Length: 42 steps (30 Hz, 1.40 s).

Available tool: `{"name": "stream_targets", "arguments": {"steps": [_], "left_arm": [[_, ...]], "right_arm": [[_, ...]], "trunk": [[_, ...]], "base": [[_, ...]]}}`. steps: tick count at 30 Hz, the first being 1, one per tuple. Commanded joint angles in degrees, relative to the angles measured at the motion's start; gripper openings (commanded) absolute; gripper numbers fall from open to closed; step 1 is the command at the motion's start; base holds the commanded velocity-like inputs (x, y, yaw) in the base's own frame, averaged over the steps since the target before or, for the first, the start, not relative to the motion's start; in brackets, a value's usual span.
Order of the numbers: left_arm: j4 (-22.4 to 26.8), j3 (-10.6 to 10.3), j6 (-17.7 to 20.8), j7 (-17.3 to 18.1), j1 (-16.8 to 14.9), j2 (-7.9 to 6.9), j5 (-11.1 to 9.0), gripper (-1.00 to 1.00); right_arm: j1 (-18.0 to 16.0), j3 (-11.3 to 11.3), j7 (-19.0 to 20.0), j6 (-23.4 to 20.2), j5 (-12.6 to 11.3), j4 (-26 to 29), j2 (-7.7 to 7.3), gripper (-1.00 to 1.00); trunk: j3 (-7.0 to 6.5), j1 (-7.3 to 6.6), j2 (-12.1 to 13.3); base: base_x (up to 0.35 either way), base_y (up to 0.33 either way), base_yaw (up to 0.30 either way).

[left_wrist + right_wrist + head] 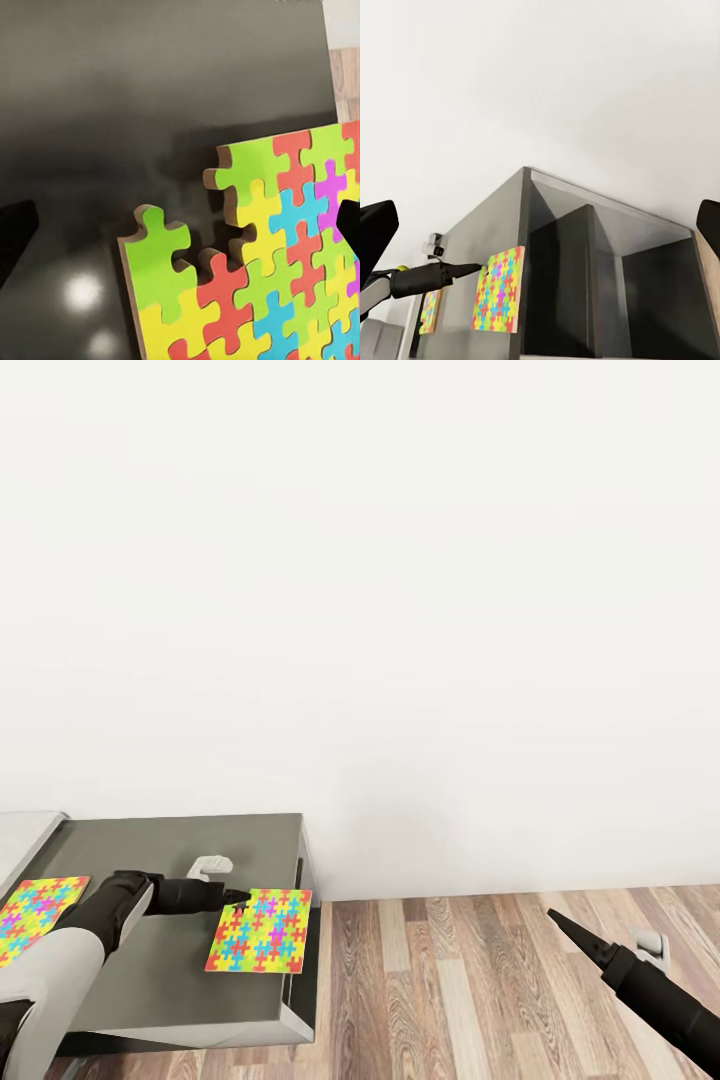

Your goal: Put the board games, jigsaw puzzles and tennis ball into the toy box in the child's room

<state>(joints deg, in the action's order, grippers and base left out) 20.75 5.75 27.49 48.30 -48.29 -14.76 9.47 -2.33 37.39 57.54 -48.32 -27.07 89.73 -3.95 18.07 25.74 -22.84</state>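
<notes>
- When we look from the head view, we see two jigsaw puzzles on the dark grey table [180,980] in the lower left of the frame. One jigsaw puzzle [262,931] lies by the table's right edge, and the other jigsaw puzzle [38,908] lies at the far left. Our left gripper [238,905] reaches out to the near puzzle's upper left corner. We cannot tell here if it is pinching yet. Our right gripper [562,924] hangs over the wood floor [450,980] in the lower right, holding nothing, and we cannot tell here how its fingers stand.
- In the left wrist view, the puzzle [262,255] fills the lower right of the frame. Dark fingers sit at the left and right edges, spread wide, so the hand is not yet clamped on the puzzle.
- In the right wrist view, two dark fingers sit far apart at the frame's sides, so that hand is released. We count two puzzles here too, low and left of middle.
- We think the step in hand is picking up the near puzzle. Next we should squeeze its edge, lift it, and carry it to the toy box.
</notes>
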Motion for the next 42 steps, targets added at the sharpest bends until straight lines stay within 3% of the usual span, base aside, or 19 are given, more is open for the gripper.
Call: {"name": "stream_targets", "arguments": {"steps": [1, 16, 17, 24, 42], "left_arm": [[-0.3, 0.2, 0.5, 0.4, 0.0, 0.08, 0.8, 1.0], [-1.4, 0.3, 0.6, 2.5, 0.1, 0.08, -1.1, 1.0], [-5.1, 0.2, 0.6, 5.1, 0.1, 0.08, 1.3, 1.0], [-5.2, 0.1, 0.6, 6.8, 0.1, 0.08, 1.4, 1.0], [-5.2, 0.1, 0.7, 7.0, 0.1, -0.08, 1.4, 1.0]], "right_arm": [[0.0, 0.1, 0.1, -0.3, -0.1, 0.0, 0.0, 1.0], [0.0, 0.1, 0.1, -0.3, -0.1, 0.0, 0.0, 1.0], [0.0, 0.1, 0.1, -0.3, -0.1, 0.0, 0.0, 1.0], [0.0, 0.1, 0.1, -0.3, -0.1, 0.0, 0.0, 1.0], [0.0, 0.1, 0.1, -0.3, 0.0, -0.3, 0.0, 1.0]], "trunk": [[0.11, 0.04, -0.1], [0.11, 0.04, -0.1], [0.11, 0.04, -0.1], [0.11, 0.04, -0.1], [0.11, 0.04, -0.1]], "base": [[0.0, 0.0, 0.0], [0.0, 0.0, 0.0], [0.0, 0.0, 0.0], [0.0, 0.0, 0.0], [0.0, 0.0, 0.0]]}}
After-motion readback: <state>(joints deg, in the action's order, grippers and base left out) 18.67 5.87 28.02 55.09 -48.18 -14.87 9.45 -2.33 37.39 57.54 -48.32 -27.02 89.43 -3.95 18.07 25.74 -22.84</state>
